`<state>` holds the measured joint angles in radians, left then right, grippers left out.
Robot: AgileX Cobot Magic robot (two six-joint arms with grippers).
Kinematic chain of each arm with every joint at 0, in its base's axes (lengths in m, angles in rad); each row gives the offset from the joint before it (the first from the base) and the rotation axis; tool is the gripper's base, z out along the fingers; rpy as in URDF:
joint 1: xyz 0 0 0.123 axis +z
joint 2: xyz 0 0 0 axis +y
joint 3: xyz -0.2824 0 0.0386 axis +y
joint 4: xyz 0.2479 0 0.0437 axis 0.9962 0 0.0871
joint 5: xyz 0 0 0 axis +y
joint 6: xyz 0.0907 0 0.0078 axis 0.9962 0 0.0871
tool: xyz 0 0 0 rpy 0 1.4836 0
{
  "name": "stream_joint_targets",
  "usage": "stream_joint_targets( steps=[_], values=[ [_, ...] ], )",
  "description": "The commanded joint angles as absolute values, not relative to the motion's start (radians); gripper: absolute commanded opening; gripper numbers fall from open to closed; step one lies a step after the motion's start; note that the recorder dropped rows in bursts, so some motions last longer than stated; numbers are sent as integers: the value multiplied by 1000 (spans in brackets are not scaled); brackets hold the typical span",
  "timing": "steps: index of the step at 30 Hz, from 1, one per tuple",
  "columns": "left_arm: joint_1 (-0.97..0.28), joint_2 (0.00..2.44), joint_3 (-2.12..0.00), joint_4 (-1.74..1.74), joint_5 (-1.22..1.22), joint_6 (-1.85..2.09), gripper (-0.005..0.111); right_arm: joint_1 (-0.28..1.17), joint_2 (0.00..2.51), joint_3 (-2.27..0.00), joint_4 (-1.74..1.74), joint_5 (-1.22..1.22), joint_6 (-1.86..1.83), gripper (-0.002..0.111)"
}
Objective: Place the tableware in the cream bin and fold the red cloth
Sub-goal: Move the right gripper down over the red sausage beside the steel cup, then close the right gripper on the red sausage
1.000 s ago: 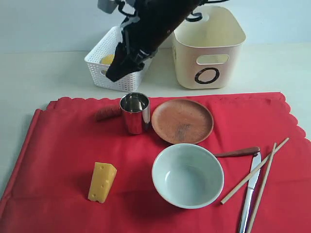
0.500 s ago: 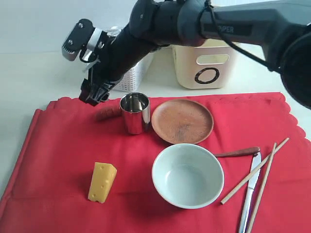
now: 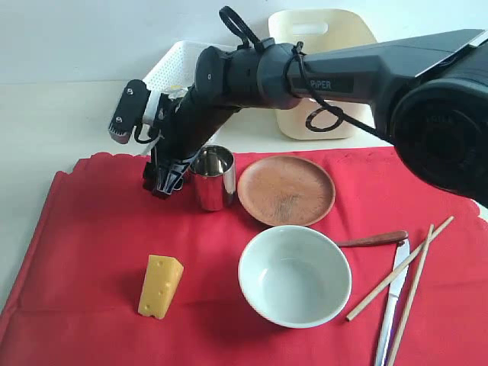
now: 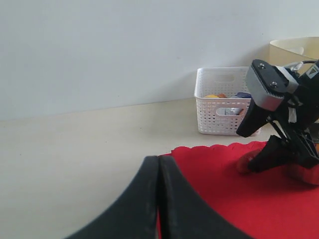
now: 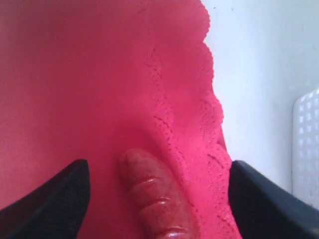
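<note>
Now, just left of the shiny steel cup [image 3: 213,177]: the right gripper [image 3: 162,181], down low, jaws spread wide, holding nothing. Between the jaws, a brown sausage [image 5: 152,196], flat on the red cloth [image 3: 91,252], with a gap on each side. Under the cup, that same big cloth, spread out flat, not folded. Just right of the cup, very close: the round wooden plate [image 3: 286,191]. In front of the cup and a bit to the right: the pale bowl [image 3: 294,276], right way up. Further right of the cup, near the cloth's edge: the brown-handled spoon [image 3: 374,239], the silver knife [image 3: 393,301] and the two chopsticks [image 3: 409,305], all close together, one chopstick lying across the knife. In front of the cup on the left: a yellow cheese wedge [image 3: 160,286]. Behind the cup, off the cloth: the cream bin [image 3: 335,30] to the right and a white basket [image 3: 171,65] to the left, both partly hidden by the arm. Well off to the left of the cup, over the bare table [image 4: 75,144]: the left gripper [image 4: 158,169], fingers pressed together, nothing between them.
</note>
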<state>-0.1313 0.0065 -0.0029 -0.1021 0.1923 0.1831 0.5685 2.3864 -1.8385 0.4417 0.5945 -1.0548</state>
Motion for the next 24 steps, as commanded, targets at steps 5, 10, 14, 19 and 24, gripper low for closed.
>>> stream_joint_targets(
  steps=[5, 10, 14, 19, 24],
  values=[
    [-127, 0, 0, -103, 191, 181, 1, 597, 2413, -1842, 296, 591, -1046, 72],
    [-127, 0, 0, -103, 191, 179, 1, 609, 2398, -1842, 240, 633, -1044, 70],
    [-127, 0, 0, -103, 191, 179, 1, 609, 2367, -1842, 233, 638, -1044, 70],
    [-127, 0, 0, -103, 191, 181, 1, 609, 2315, -1842, 230, 629, -1044, 70],
    [-127, 0, 0, -103, 191, 181, 1, 616, 2298, -1843, 236, 588, -1044, 70]
  ],
)
